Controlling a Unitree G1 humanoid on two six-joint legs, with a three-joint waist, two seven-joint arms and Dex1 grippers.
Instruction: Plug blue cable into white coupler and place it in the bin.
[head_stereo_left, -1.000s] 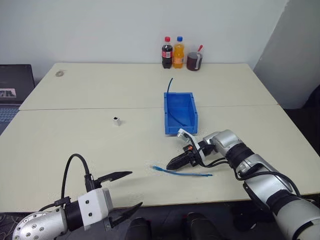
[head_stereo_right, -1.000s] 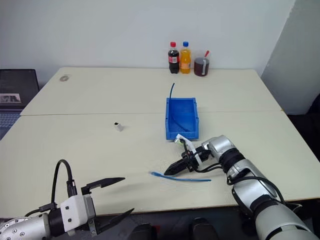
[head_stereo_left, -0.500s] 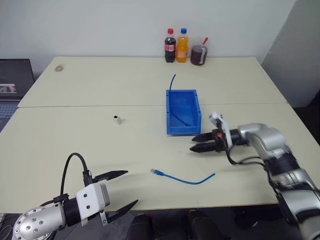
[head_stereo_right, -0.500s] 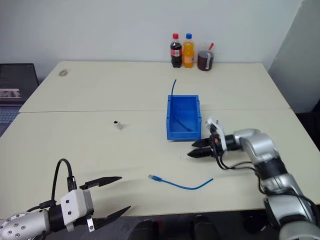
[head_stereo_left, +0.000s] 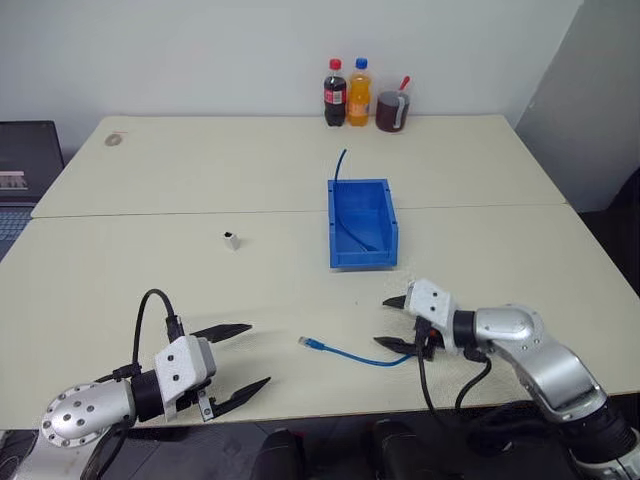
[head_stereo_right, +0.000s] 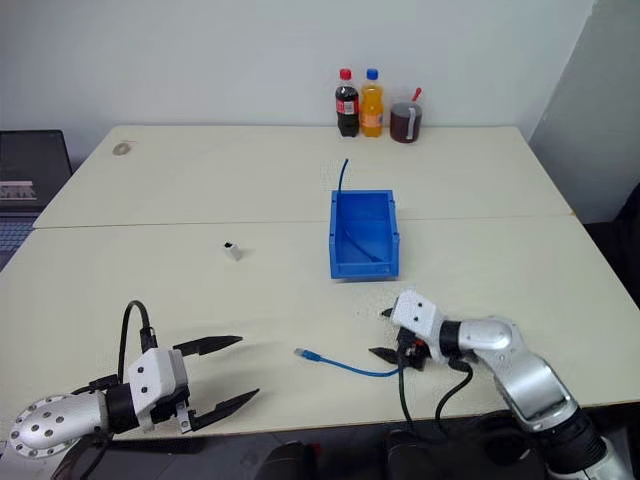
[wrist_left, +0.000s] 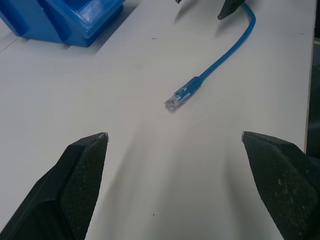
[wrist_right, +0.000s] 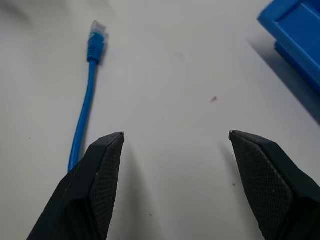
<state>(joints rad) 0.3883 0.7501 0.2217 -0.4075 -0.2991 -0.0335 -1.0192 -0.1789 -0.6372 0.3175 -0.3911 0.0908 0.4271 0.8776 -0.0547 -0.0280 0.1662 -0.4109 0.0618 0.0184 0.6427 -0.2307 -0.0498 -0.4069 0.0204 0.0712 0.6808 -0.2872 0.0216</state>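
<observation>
The blue cable (head_stereo_left: 355, 356) lies loose on the table near the front edge, its clear plug (wrist_left: 172, 102) pointing toward my left gripper. My left gripper (head_stereo_left: 258, 354) hovers open a short way left of the plug, empty. At the cable's other end my right gripper (head_stereo_left: 382, 322) is open with nothing between its fingers; the cable (wrist_right: 84, 110) runs beside one finger. The white coupler (head_stereo_left: 232, 240) stands alone at mid-left of the table. Beyond the cable, the bin (head_stereo_left: 333, 228) sits at the centre.
A thin darker blue cable (head_stereo_left: 340, 166) sticks up out of the bin's far end. Two bottles (head_stereo_left: 345, 95) and a dark jug (head_stereo_left: 390, 110) stand at the table's far edge. A laptop (head_stereo_left: 25, 160) is off to the left. A seam (head_stereo_left: 150, 214) crosses the table.
My right gripper left the cable's middle, swung up toward the bin, then came back down at the cable's right end, rolled and wider open. The cable now lies curved. The left gripper barely shifted.
</observation>
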